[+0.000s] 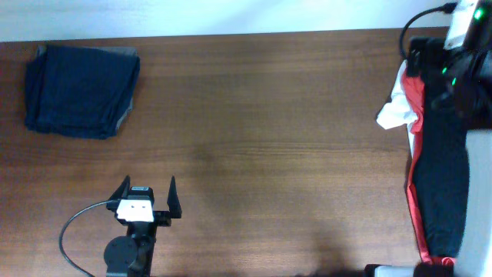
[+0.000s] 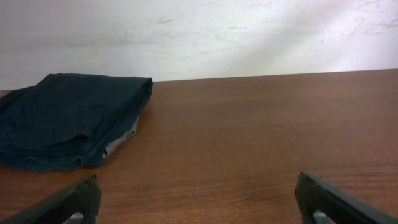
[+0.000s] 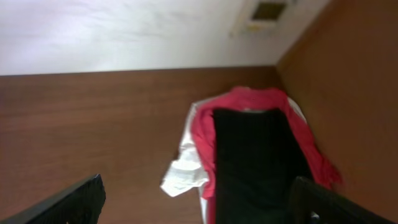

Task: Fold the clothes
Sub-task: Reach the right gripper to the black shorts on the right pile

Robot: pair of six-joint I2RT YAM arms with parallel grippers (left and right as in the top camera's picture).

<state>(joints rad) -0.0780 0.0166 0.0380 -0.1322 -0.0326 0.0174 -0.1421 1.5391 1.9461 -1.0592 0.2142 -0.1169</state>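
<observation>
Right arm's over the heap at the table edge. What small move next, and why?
Probably lower the right gripper toward the plain black fabric garment and close on one edge. Its fingers stand open and empty, and the garment lies on top of the red cloth at the right side of the wooden table, not yet pulled out to fold.
</observation>
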